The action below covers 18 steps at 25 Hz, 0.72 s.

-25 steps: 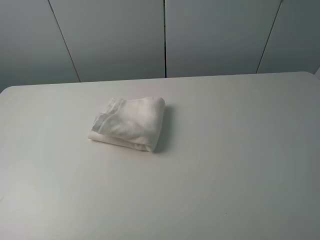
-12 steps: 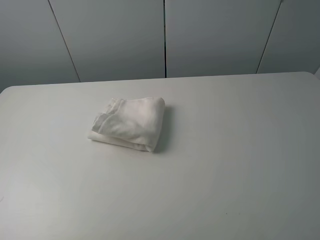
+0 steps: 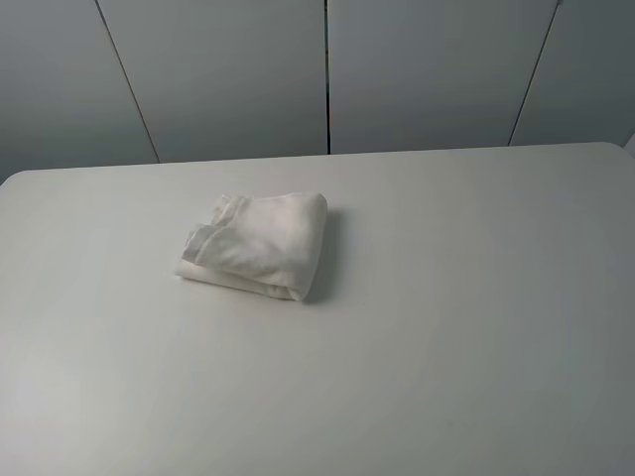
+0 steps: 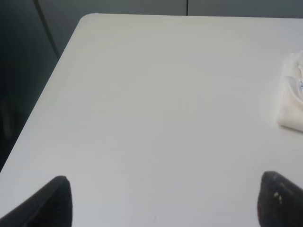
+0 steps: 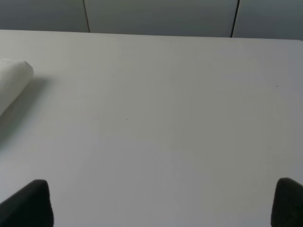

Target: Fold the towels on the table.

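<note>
The white terry towel (image 3: pixel 260 244) lies folded into a small thick bundle on the white table (image 3: pixel 456 297), left of centre and toward the back. Its edge shows in the left wrist view (image 4: pixel 292 99) and in the right wrist view (image 5: pixel 13 80). No gripper shows in the exterior high view. My left gripper (image 4: pixel 165 201) is open and empty above bare table near the left side, well away from the towel. My right gripper (image 5: pixel 163 203) is open and empty above bare table on the right, also apart from the towel.
Grey wall panels (image 3: pixel 327 69) stand behind the table's far edge. The table's rounded back left corner (image 4: pixel 85 19) and its left edge show in the left wrist view, with dark floor beyond.
</note>
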{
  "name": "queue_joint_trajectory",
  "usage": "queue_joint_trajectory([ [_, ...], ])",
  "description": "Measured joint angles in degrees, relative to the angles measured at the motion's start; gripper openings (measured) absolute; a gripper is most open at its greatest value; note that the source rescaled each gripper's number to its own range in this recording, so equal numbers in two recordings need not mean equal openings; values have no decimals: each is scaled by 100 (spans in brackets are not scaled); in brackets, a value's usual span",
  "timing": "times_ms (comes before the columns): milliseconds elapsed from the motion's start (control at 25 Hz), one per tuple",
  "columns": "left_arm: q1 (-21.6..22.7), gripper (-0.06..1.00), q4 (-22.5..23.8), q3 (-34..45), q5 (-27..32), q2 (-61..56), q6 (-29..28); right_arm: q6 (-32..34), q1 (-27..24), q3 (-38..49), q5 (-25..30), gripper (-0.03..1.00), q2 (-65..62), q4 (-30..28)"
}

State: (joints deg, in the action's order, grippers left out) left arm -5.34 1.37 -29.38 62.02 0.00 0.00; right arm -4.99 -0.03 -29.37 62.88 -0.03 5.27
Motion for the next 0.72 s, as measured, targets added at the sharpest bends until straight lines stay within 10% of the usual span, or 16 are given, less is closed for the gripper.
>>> queue_joint_trajectory([
  [720, 0, 100, 0, 0, 0, 0, 0, 0, 0, 0, 0, 100, 0, 0],
])
